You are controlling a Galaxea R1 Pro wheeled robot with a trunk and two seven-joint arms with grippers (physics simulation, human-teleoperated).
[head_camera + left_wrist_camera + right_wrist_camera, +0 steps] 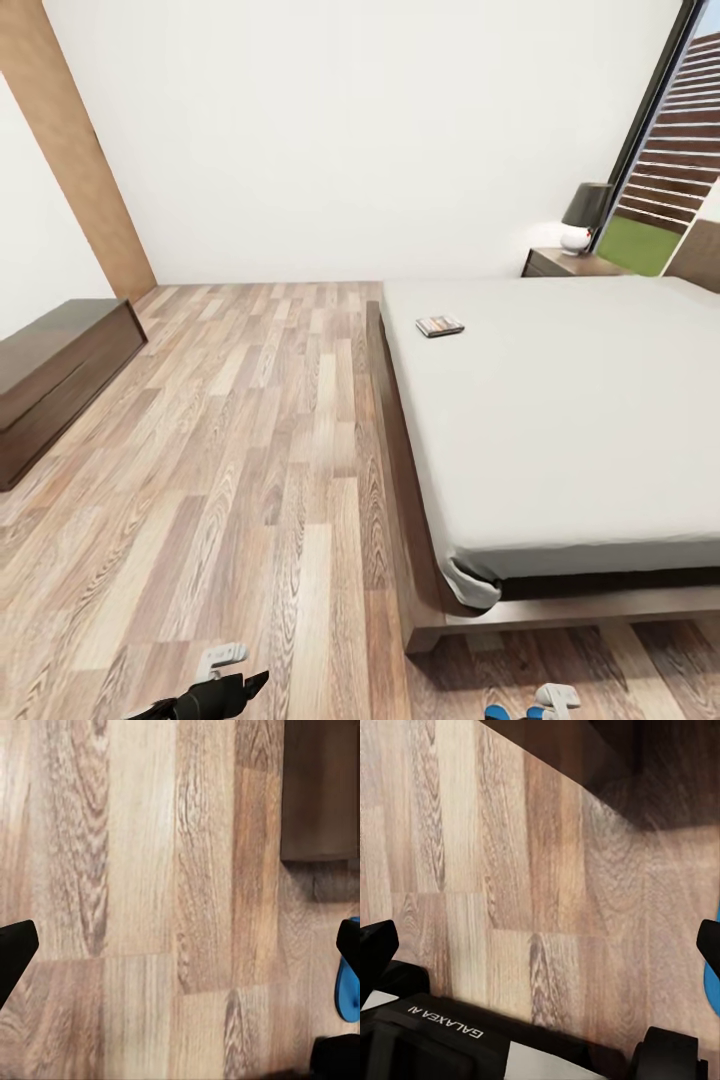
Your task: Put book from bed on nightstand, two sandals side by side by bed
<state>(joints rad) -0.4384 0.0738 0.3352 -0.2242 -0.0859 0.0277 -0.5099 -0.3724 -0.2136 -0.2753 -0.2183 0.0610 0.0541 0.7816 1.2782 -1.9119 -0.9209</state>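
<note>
The book [440,325], small and dark, lies on the pale mattress of the bed [560,420] near its left edge. A nightstand [565,263] stands past the bed's far corner. A bit of one blue sandal [497,712] peeks in at the bottom of the head view, on the floor off the bed's near side. My left gripper [180,945] hangs open over bare planks, with the sandal [346,990] beside one finger. My right gripper [540,945] is open too, with a blue sandal edge [711,982] by its finger. Neither gripper holds anything.
A long, plain dark-brown cabinet [55,380] sits against the left wall. A lamp [583,218] stands on the nightstand, by the tall window [670,160]. The bed frame's corner [319,795] is close to the left gripper. Wood floor [240,450] stretches left of the bed.
</note>
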